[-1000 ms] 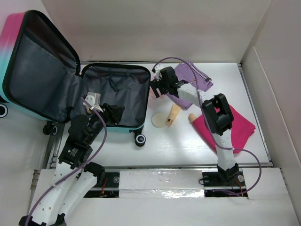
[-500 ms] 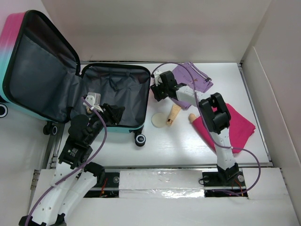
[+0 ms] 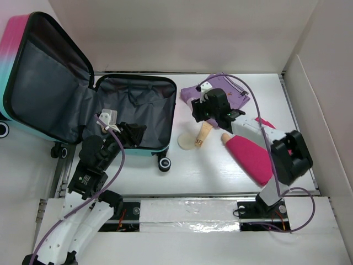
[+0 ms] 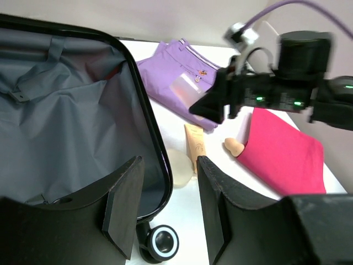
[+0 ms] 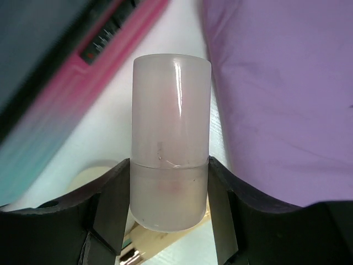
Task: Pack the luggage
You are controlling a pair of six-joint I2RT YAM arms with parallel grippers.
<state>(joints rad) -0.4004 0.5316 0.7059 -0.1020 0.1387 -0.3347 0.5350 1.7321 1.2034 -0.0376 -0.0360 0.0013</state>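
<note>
The luggage [image 3: 143, 105] lies open at the far left of the counter [image 3: 220, 176]. Its base sits flat with the dark grey lining facing up, and its lid [image 3: 49, 83] is raised and tilted back to the left, pink-to-teal shell turned outward. The long axis runs near to far, with the wheel [image 3: 164, 163] end pointing toward the arms.

The left fingers [image 4: 124, 204] hang over the near right corner of the base, moderately apart with nothing between them. Just right of the luggage's rim, the right fingers [image 5: 110, 204] clamp a frosted cylinder [image 5: 171, 138] by its lower end. It is held above the strip of counter between the luggage and a folded purple garment [image 3: 234, 91] on the far side.

Below the cylinder, a beige tube [image 3: 203, 134] lies on the counter with a cream disc [image 3: 186, 141] touching its near end, just beside the luggage's right wall. A folded pink cloth [image 3: 251, 157] lies further right, partly under the right arm. A tan rounded knob [image 3: 225, 137] shows at its left edge; what the knob belongs to cannot be told.
</note>
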